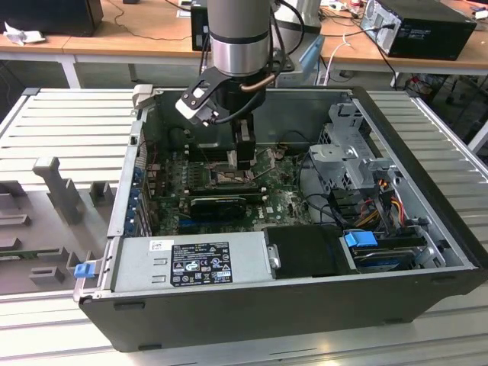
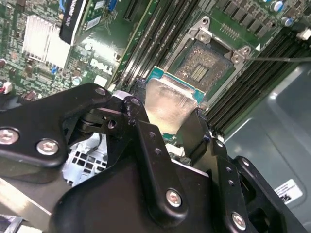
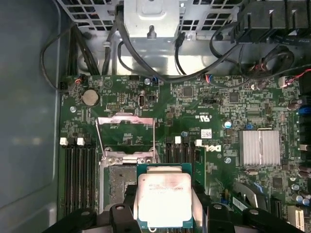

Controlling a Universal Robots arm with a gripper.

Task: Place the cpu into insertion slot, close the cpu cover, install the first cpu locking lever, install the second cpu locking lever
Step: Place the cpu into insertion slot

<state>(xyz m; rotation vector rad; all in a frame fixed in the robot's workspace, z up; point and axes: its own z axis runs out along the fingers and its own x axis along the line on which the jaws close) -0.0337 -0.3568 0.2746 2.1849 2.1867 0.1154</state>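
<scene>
Inside the computer case, the tool grips the cpu near the insertion slot (cpu cover open).

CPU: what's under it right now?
The cpu, clamped in the pincer, hangs over the motherboard. In the first wrist view the insertion slot shows open beside it; the chip hides the slot's other side.

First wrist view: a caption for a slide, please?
The tool holds the cpu near the bare insertion slot, the cpu cover swung open.
</scene>
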